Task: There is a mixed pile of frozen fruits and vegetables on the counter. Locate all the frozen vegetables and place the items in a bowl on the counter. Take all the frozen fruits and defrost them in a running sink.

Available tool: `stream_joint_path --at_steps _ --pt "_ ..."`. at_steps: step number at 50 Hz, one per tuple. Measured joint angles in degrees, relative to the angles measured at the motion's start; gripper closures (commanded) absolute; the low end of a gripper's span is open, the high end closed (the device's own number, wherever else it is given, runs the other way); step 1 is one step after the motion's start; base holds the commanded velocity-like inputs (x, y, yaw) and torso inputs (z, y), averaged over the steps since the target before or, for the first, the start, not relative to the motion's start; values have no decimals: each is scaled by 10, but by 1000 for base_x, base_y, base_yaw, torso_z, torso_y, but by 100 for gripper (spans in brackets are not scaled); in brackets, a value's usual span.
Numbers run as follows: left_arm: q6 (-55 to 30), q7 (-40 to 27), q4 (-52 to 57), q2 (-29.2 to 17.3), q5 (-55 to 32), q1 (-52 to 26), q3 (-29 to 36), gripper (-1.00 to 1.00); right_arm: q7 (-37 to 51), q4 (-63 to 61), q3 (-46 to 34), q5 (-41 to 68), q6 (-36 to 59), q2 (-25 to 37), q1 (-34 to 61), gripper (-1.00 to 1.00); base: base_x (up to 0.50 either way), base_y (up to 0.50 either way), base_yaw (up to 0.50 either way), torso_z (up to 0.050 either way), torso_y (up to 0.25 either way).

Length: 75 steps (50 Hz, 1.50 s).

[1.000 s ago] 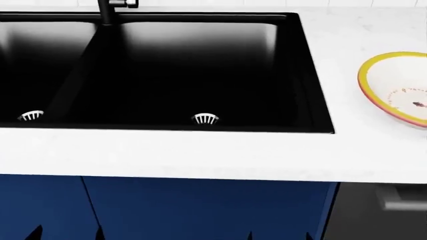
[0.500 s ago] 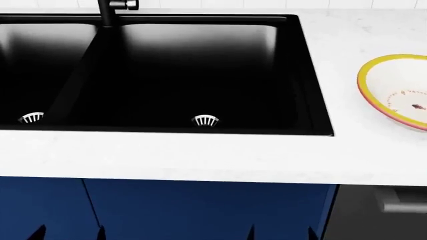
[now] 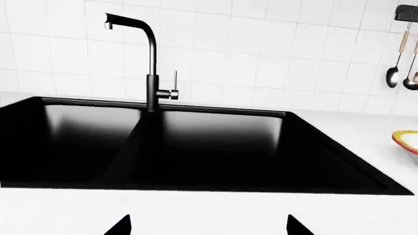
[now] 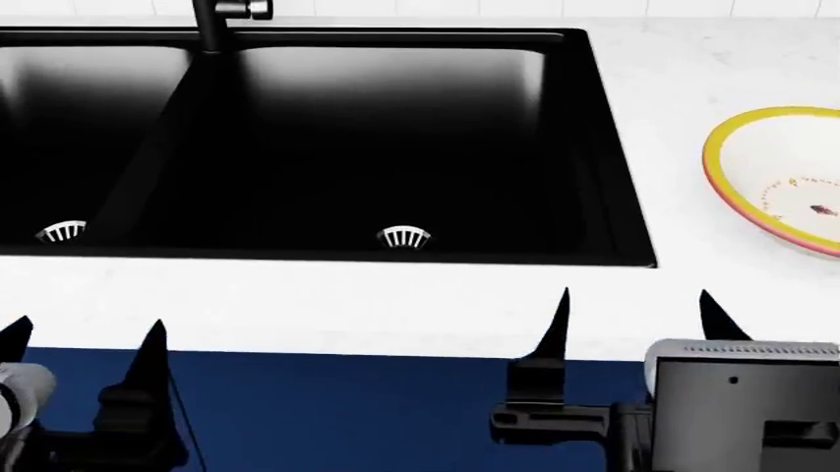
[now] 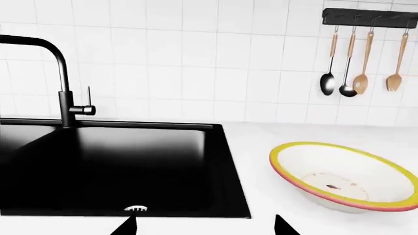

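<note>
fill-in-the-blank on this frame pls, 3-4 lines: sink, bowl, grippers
1. The sink has ____ basins, each with a round metal drain.
2. The bowl sits on the counter to the ____ of the sink in the head view.
3. The bowl holds ____ produce.
4. The left gripper and right gripper both stand ____ and hold nothing.

Missing words: two; right; no; open

**What we cannot fully see**

In our head view the bowl (image 4: 774,177), beside the sink (image 4: 329,147), runs off the picture's edge, and so does the sink's far basin. The tap (image 4: 216,20) at the sink's back rim is cut off above its base. The painted marks inside the bowl are too small for us to read. None of our views reaches the produce.
</note>
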Motion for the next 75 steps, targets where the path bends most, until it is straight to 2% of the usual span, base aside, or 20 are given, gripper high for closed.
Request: stream_joint_path --at_steps 8,18,49,75 --pt "-99 -24 75 -7 -65 -29 -35 -100 6 -70 21 28 85 16 23 -100 0 0 0 0 0" --pt "-148 -36 105 -23 -109 -45 -77 -100 0 -98 50 59 127 22 32 -100 27 -78 0 0 0" --pt "-170 -63 121 -49 -172 -57 -115 -100 8 -144 84 89 182 49 40 -100 222 -453 0 0 0" --pt "-158 -85 119 -65 -199 -55 -109 -100 17 -153 82 98 189 64 42 -100 268 -441 0 0 0"
